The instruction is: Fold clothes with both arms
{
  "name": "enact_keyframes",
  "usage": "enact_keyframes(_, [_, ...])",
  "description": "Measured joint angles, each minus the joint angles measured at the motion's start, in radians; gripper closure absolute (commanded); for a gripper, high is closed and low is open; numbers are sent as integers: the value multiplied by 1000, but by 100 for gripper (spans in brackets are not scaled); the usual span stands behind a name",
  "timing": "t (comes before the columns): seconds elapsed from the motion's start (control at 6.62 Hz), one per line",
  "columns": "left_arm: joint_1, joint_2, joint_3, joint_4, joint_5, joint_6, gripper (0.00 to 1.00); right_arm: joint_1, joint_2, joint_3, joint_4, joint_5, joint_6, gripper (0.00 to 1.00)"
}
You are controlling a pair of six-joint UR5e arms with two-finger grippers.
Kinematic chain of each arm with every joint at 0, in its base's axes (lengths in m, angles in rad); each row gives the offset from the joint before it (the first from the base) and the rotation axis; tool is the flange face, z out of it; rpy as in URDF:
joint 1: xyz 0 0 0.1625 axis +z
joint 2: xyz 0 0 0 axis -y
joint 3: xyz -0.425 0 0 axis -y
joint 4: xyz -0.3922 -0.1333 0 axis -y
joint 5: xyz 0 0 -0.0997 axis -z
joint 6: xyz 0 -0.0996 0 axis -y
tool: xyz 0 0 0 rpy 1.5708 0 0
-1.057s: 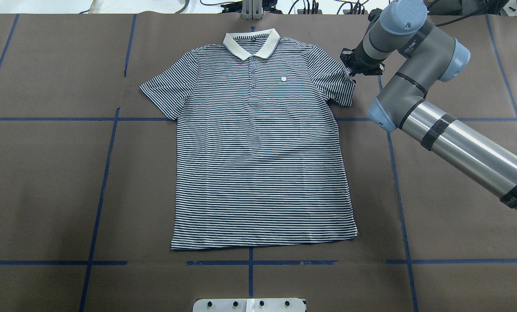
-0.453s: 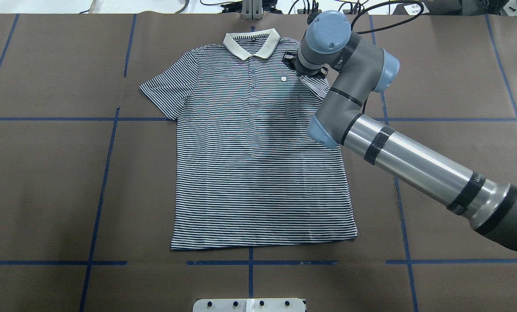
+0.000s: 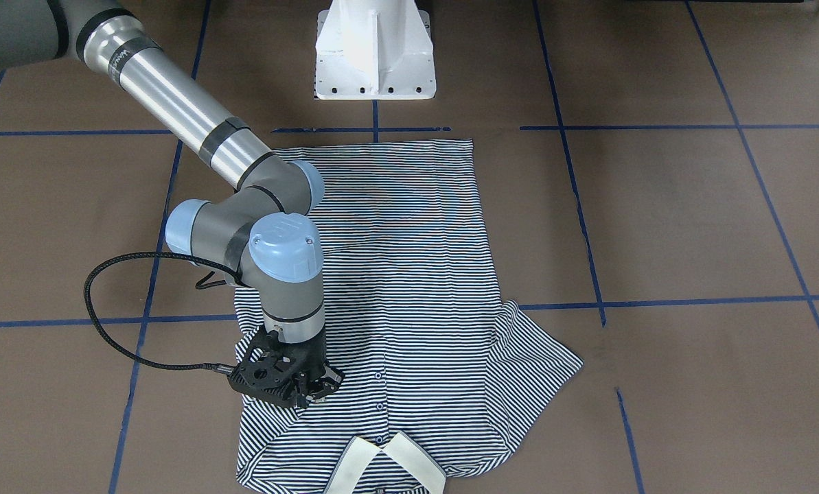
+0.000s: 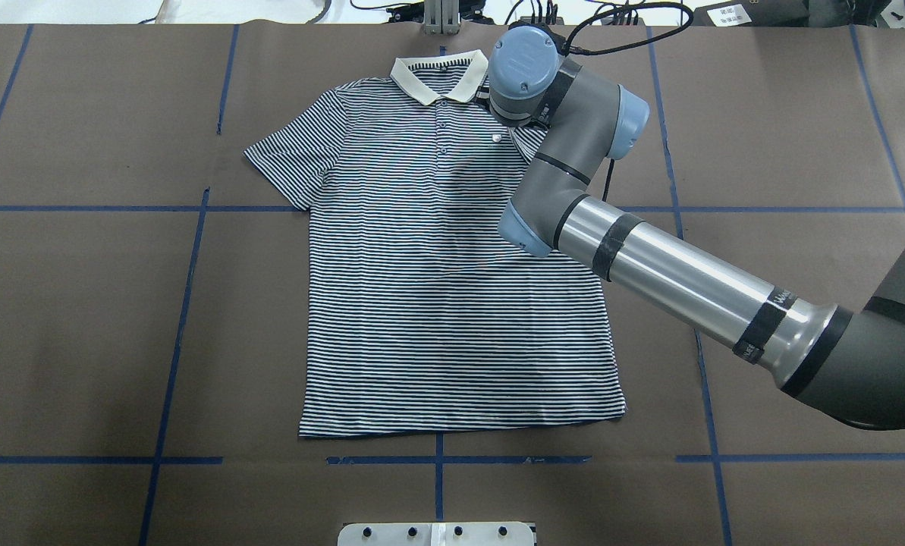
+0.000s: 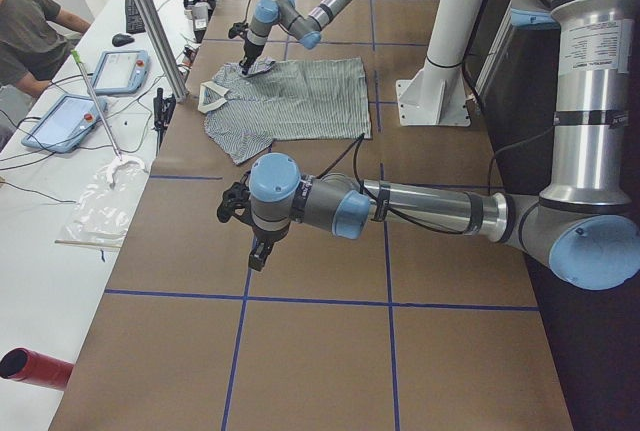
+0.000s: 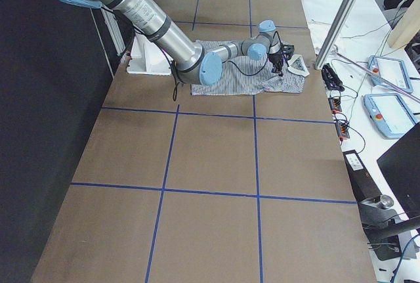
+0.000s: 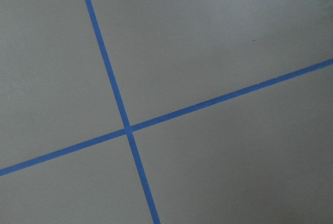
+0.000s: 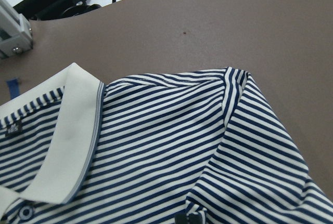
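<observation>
**Front-facing view:** A short-sleeved polo shirt (image 3: pixel 409 274) in thin navy-and-white stripes is laid flat, face up, on a brown paper-covered surface (image 3: pixel 656 219) gridded with blue tape (image 3: pixel 656 300). Its plain white collar (image 3: pixel 388 466) is partly cut off at the lower edge. The black, blocky right tool (image 3: pixel 306 385) is set low on the chest, beside the buttons. Its tips are seen at its lower edge. A black braided cable (image 3: pixel 107 322) is looped beside it, and a white pedestal (image 3: pixel 375 48) is seen beyond the hem.

**Overhead view:** The tool and the sleeve on that side are covered by the grey right arm (image 4: pixel 672 273) and its blue-capped wrist.

**Left-end view:** The left tool (image 5: pixel 252 241) hangs over bare surface, well apart from the shirt. How far it is open cannot be told. A seated person (image 5: pixel 25 31) and two tablets (image 5: pixel 120 69) are seen at a white side bench.

**Right-end view:** The shirt is seen small and far, with little detail.

**Left wrist view:** Only crossing tape lines are shown.

**Right wrist view:** The striped sleeve (image 8: pixel 260 146) is folded in over the shoulder. A pinch of its knit is drawn up to a dark fingertip (image 8: pixel 190 220) at the lower edge, so the tool appears closed on the fabric.
</observation>
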Motion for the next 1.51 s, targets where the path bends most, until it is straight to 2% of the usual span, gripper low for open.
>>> enact_keyframes(0.15, [2,-4,3,-1,0,-1,0,2,5,-20,0,-21,-2,1])
enact_keyframes(0.45, [5,-23,8,-24,2,-4,0,7,15,-40,0,-62,-6,0])
enact_keyframes(0.75, [13,-34,15,-117,6,-70,0,13,29,-27,-2,-69,-5,0])
enact_keyframes(0.91, [43,-65,33,-175,10,-160,0,26,15,19,-4,-54,-4,0])
enact_keyframes(1.21, [169,-202,97,-218,22,-341,0,78,-96,199,-18,55,-6,0])
enact_keyframes(1.51, [334,-380,204,-220,113,-532,0,127,-211,332,-17,162,-6,0])
